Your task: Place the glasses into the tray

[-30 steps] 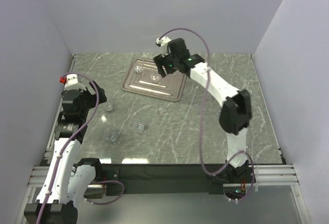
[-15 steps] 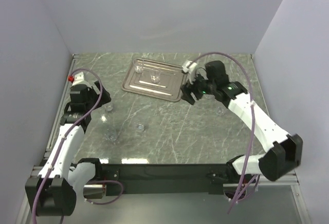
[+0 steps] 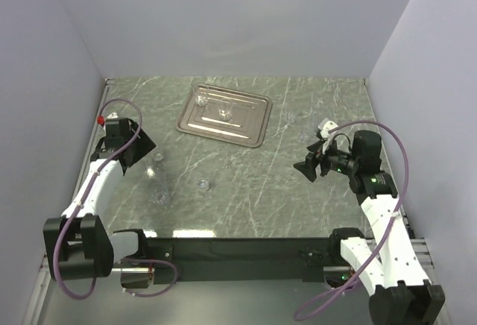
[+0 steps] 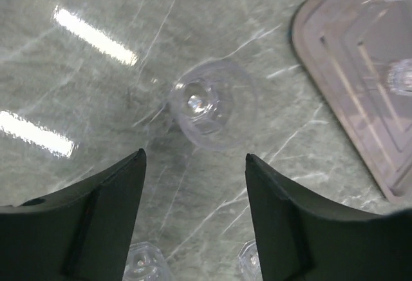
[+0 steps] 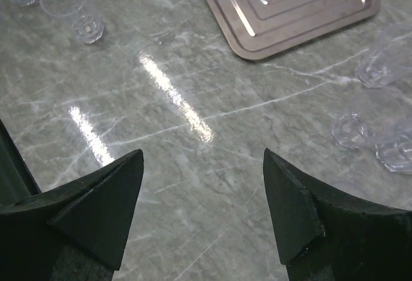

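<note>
The silver tray point(image 3: 237, 126) lies at the back middle of the table with two clear glasses point(image 3: 201, 100) standing in it. My left gripper point(image 3: 146, 148) is open and empty. It hovers just short of a clear glass point(image 4: 212, 104) seen from above in the left wrist view, with the tray's corner point(image 4: 351, 100) to its right. Two more glasses point(image 4: 145, 265) show between its fingertips point(image 4: 135, 162). My right gripper point(image 3: 301, 167) is open and empty above bare table at the right. Its view shows the tray point(image 5: 302, 17) and loose glasses point(image 5: 380, 62) to the right.
Loose glasses stand on the left part of the marble table point(image 3: 203, 184) and another one sits at the upper left of the right wrist view point(image 5: 71, 7). Grey walls close in the table at the back and both sides.
My right arm has swung back from over the tray to the right front of the table, empty. My left gripper has lowered toward the glass on the left.
</note>
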Robot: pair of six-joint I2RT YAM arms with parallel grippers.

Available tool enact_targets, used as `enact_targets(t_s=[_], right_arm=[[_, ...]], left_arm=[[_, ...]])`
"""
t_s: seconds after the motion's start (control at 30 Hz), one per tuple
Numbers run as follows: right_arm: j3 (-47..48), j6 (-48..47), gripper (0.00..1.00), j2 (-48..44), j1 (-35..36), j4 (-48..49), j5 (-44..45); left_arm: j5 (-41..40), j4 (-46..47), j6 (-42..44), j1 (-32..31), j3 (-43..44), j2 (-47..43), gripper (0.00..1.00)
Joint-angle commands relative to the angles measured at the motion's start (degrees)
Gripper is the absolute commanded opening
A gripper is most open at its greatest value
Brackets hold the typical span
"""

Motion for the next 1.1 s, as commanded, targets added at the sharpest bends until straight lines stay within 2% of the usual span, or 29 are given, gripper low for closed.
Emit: enact_targets(t_s=[0.0,0.03,0.07,0.23,0.27,0.33,0.57,0.77,0.93,1.07], right_arm=[[-0.91,0.91,0.81,-1.79,-4.68,4.91,-6.92],[-0.91,1.00,0.81,-1.79,-5.48,4.82,-7.45],[-0.73,1.00,0.81,-1.70,-5.92,4.64,-7.81],[-0.47,0.56,0.81,-1.00,-6.72,3.68,-8.07],[-0.21,0.30,0.81,-0.74,-6.72,3.41,-8.07],[0.32,-0.31,0.81,-0.30,-6.81,2.53,-7.64],[0.23,-0.41,0.81,-1.00,-7.42,2.36,-7.19],[0.23,-0.67,0.81,-1.26,-7.69,2.00,-7.11],[0.32,-1.02,0.81,-1.35,-7.78,1.92,-7.02],[0.23,-1.02,0.81,-1.52,-7.95,1.92,-7.02]], left_arm=[[-0.86,-2.54,-2.46,0.47,3.30,2.87,0.68],[-0.95,-2.80,-2.55,0.56,3.56,3.50,0.67],[-1.12,-2.89,-2.73,0.73,3.74,4.20,0.58],[-0.33,-2.19,-2.90,2.05,4.70,8.51,0.44],[-0.25,-1.93,-2.91,2.14,4.97,9.21,0.43],[-0.07,-1.13,-2.99,2.23,5.32,11.58,0.33],[-0.07,-0.61,-1.94,2.32,9.18,19.14,0.15],[0.28,-0.43,-0.18,2.23,12.08,19.86,0.01],[5.19,2.03,2.28,2.23,12.97,17.66,0.01],[13.96,4.75,4.12,2.23,15.42,19.05,0.01]])
